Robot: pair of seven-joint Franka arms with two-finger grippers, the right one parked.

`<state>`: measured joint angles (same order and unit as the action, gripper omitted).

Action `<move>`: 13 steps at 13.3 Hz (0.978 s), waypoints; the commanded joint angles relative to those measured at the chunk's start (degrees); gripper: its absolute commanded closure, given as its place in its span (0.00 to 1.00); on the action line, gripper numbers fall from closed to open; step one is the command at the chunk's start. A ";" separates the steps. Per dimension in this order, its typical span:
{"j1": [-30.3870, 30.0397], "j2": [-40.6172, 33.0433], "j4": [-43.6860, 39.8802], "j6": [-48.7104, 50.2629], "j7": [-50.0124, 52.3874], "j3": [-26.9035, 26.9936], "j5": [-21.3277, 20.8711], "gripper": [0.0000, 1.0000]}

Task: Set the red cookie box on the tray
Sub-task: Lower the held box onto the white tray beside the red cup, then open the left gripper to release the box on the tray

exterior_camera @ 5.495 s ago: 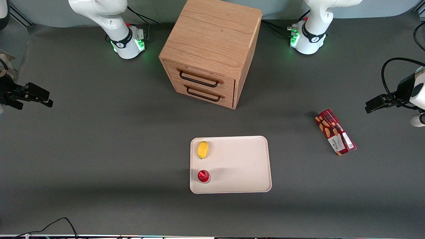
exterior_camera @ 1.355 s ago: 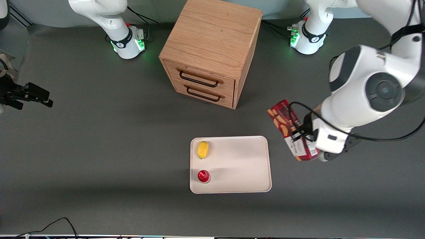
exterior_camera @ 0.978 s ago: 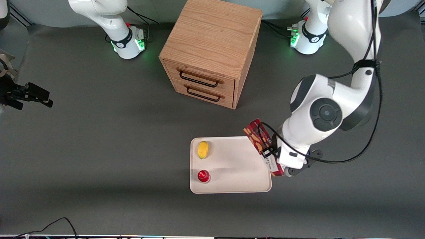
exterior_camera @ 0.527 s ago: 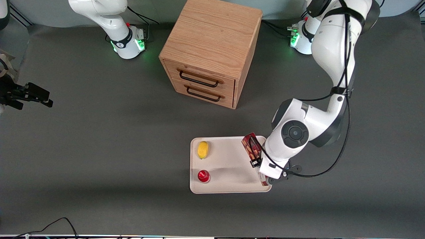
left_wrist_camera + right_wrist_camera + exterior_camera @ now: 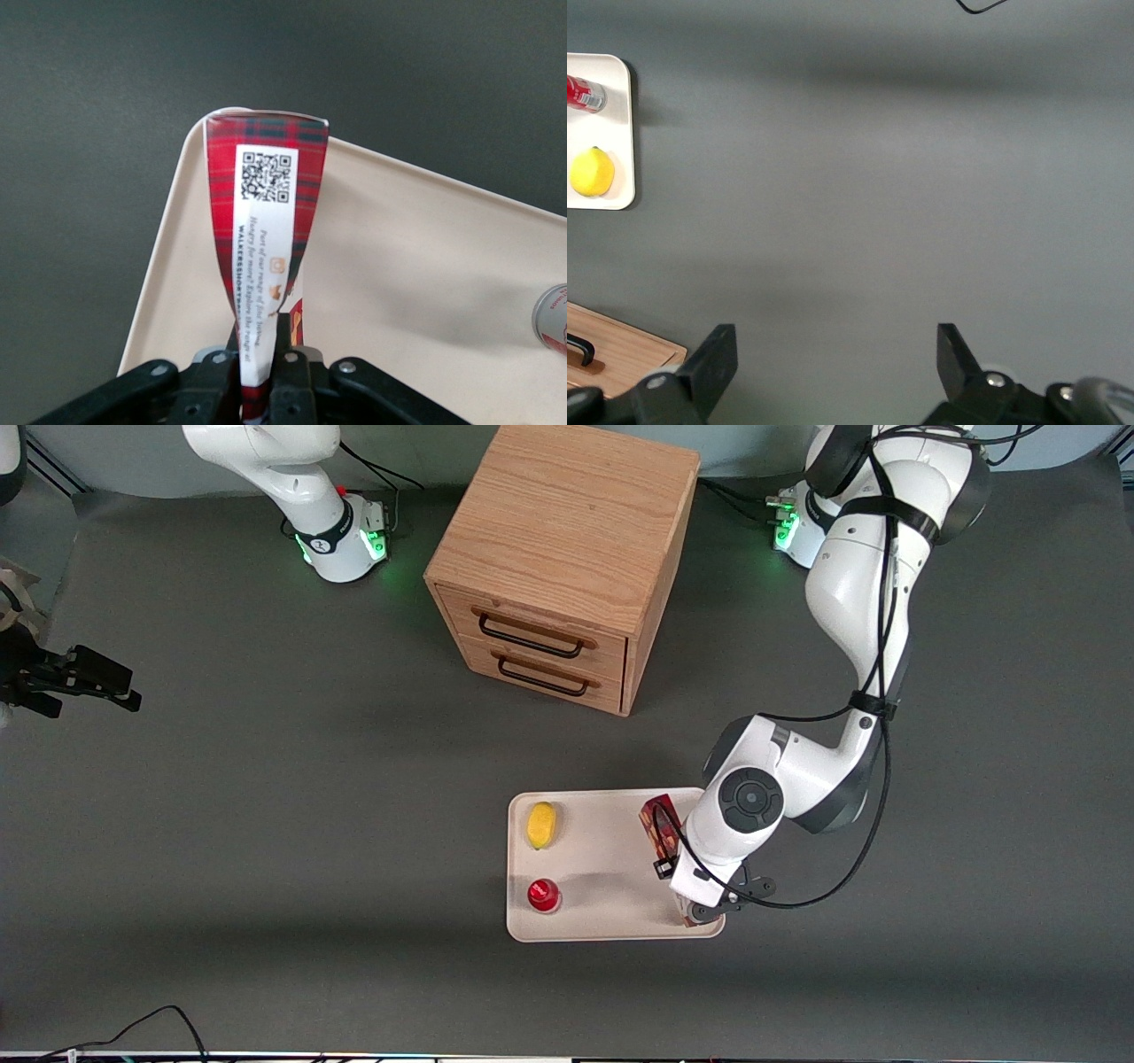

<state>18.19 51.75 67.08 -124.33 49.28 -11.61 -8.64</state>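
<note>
The box point(image 5: 659, 824) hangs over the tray point(image 5: 611, 921), along the tray's edge toward the working arm's end of the table, with its middle part hidden under the arm in the front view. In the wrist view the box point(image 5: 264, 230) runs away from the camera, its label face up, its outer end above the tray's corner rim point(image 5: 190, 150). The end effector point(image 5: 261, 354) is clamped on the box near its middle, the fingers point(image 5: 282, 341) pinching its broad faces. Whether the box already touches the tray floor is hard to say; it looks slightly raised.

The step in hand is the set-down. To do it well, the arm should lower straight down until the box lies flat inside the rim, not propped on it, since the outer end sits close to the corner. A small shift inward first would give margin. The fingers should part only once the box rests, then lift clear vertically so it is not dragged.

The can point(image 5: 542, 895) and the lemon point(image 5: 540, 825) stand at the tray's edge toward the parked arm, well apart from the box, so they pose little risk. The cabinet point(image 5: 563, 558) stands farther from the camera.
</note>
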 commanded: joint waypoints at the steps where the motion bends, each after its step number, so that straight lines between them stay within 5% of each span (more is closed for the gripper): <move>1: 0.62 -0.95 2.26 -2.93 0.29 0.71 -0.76 1.00; 2: 0.53 -0.78 2.79 -3.55 0.21 0.71 -0.85 0.96; 3: 0.44 -0.78 2.88 -4.08 0.20 0.71 -0.85 0.63; 4: 0.27 -0.78 2.88 -4.08 0.20 0.80 -0.85 0.52; 5: 0.27 -0.69 2.97 -4.08 0.20 0.80 -0.85 0.07; 6: 0.18 -0.78 2.97 -4.08 0.20 0.80 -0.85 0.00; 13: -1.40 -8.22 -0.11 11.00 0.38 0.54 0.20 0.00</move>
<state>17.50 48.57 67.03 -120.24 49.32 -11.23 -8.56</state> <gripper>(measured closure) 0.000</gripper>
